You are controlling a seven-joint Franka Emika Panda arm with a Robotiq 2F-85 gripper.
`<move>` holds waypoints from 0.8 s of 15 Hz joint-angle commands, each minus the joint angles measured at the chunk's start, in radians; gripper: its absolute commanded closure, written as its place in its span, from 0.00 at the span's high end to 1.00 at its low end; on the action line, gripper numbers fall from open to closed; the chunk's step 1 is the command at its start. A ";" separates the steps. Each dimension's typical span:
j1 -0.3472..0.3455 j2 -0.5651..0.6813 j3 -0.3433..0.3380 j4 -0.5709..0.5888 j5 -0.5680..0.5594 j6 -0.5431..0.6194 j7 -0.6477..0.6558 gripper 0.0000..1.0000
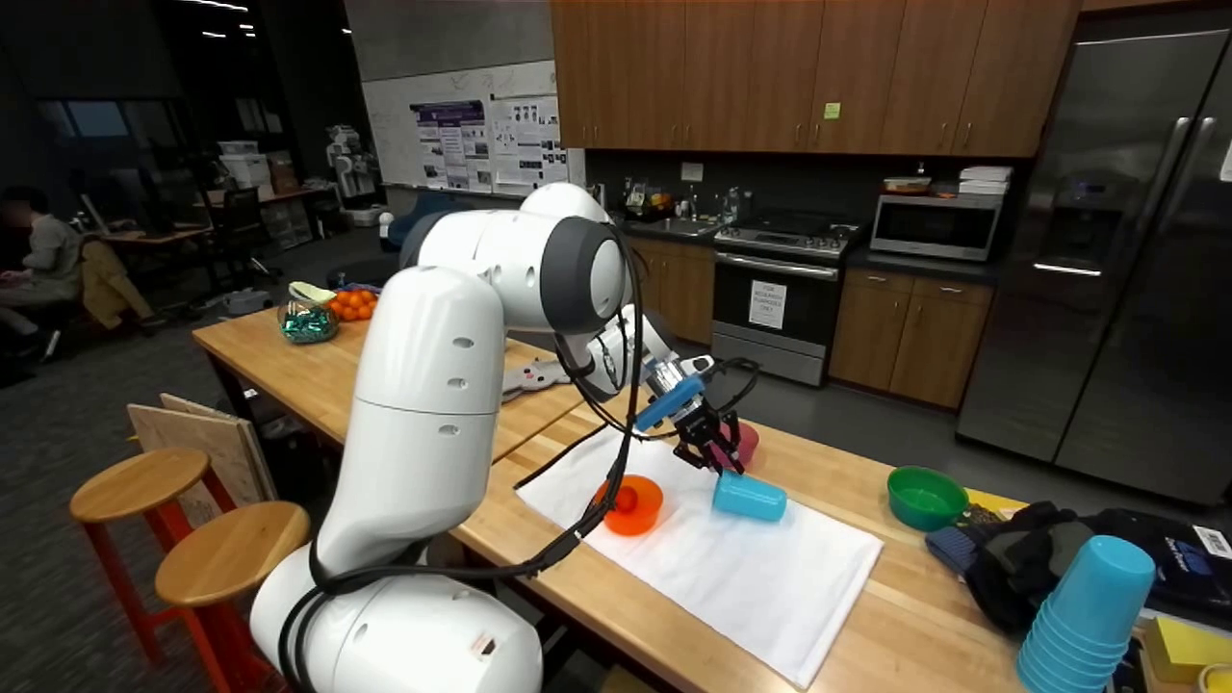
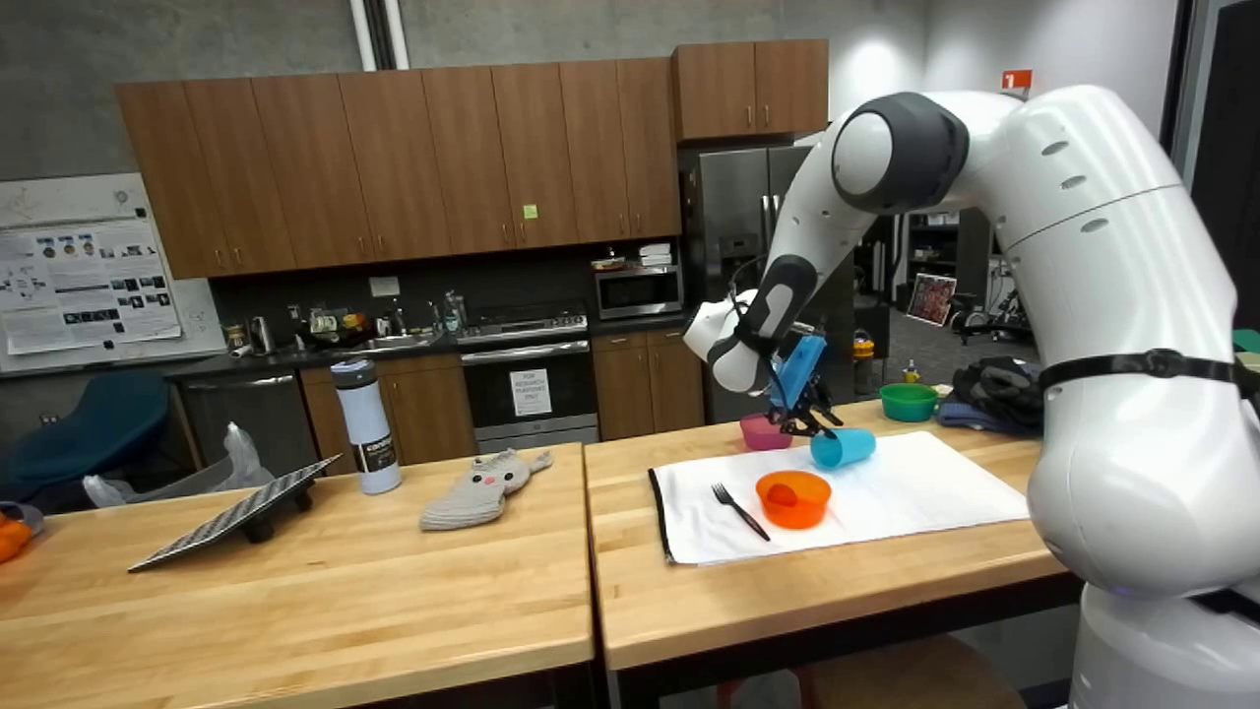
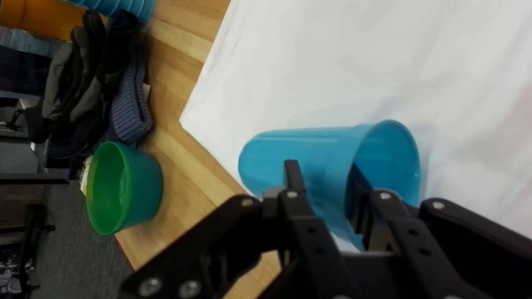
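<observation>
cabinets point(image 2: 394, 162) hang beyond a wooden surface point(image 2: 650, 606). a white cloth point(image 1: 751, 592) on it bears an orange bowl point(image 2: 802, 517) and a cup point(image 3: 324, 153) on its side. one of the jaws reaches inside the cup, one stands outside it; whether they grip, i cannot tell. beside the bowl lies a fork point(image 2: 740, 511).

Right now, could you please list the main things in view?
Tables: two, brown, foreground
Cloth: one, white, on one table
Cup: one, blue, lying on cloth
Fork: one, dark, on cloth
Orange bowl: one, orange, on cloth
Pink bowl: one, pink, beside cloth
Clothing: one pile, dark, on table
Green bowl: one, green, near clothing
Cup stack: one, blue, near clothing
Bottle: one, pale blue, other table
Oranges: several, orange, other table
Fridge: one, grey, behind tables
Arm: one, white, over table
Gripper: one, black, at cup's mouth
</observation>
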 commanded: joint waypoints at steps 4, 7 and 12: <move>-0.042 -0.138 0.027 -0.101 0.104 0.154 -0.176 0.03; -0.049 -0.206 0.035 -0.154 0.160 0.227 -0.268 0.02; -0.051 -0.345 0.042 -0.271 0.264 0.327 -0.414 0.01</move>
